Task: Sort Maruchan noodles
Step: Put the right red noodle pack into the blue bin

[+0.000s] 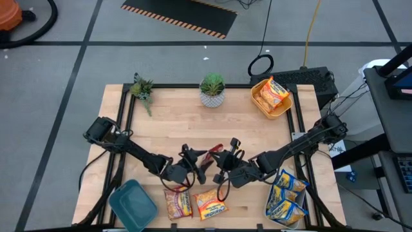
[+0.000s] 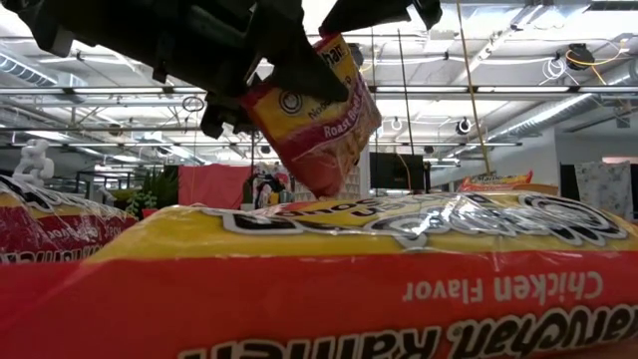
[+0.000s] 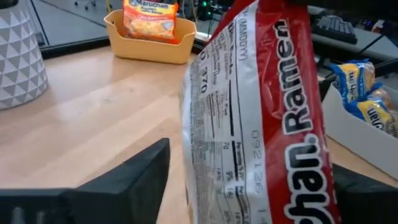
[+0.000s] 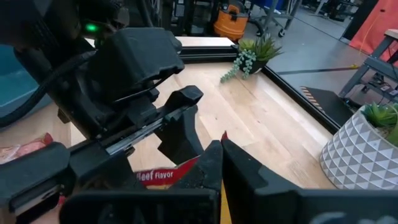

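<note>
- Your two pincers meet mid-bench, above the front half, with a red noodle packet [image 1: 207, 158] lifted between them
- Left pincer [image 1: 195, 162]: fingers spread wide either side of the red packet; from its wrist view the packet stands upright between them, whether the pads touch it you cannot tell
- Right pincer [image 1: 222, 160]: fingers pressed together on the packet's top edge
- Two more packets [image 1: 194, 203] lie flat on the bench [image 1: 174, 122] just in front of both pincers
- Orange packet sits in the yellow bin [image 1: 284, 107]; blue-and-yellow packets [image 1: 286, 196] fill the pale bin at front right
- Teal bin [image 1: 132, 203] at front left
</note>
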You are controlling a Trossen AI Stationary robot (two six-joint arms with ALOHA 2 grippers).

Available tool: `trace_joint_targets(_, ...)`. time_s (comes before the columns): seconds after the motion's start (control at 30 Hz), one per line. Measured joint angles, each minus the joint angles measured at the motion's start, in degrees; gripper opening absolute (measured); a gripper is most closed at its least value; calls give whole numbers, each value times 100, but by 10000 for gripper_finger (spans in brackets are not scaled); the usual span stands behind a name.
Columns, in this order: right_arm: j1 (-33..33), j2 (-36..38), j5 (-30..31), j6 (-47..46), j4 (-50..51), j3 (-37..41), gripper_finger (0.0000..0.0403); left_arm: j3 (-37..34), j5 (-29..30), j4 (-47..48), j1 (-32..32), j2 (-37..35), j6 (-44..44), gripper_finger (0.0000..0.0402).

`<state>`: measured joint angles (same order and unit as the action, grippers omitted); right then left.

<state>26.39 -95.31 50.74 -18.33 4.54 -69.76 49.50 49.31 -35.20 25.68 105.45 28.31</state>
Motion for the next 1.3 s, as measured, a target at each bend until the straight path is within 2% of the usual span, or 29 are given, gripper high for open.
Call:
trace_joint_targets(0.23,0,0,-3,0,44,0,0,0,-14,-72,37,-1,-415,163)
trace_joint_targets(0.37,0,0,-7,9,46,0,0,0,-135,-98,37,0,-503,129)
trace_joint_targets(0.63,6,20,-155,111,25,0,0,-2,-456,-37,78,-228,-895,124)
trace_joint_targets(0.77,66,90,-151,107,2,-2,10,-2,-457,346,149,-519,-1036,123)
trace_joint_targets(0.97,238,483,-149,107,2,-2,58,-2,-501,1245,259,-1023,-1023,122)
trace_joint_targets(1.2,782,1240,-151,115,36,-2,119,-2,-1222,2479,377,-1716,-524,122)
trace_joint_targets(1.3,1085,1480,-150,160,110,-2,135,-2,-1345,3037,491,-2092,-233,122)
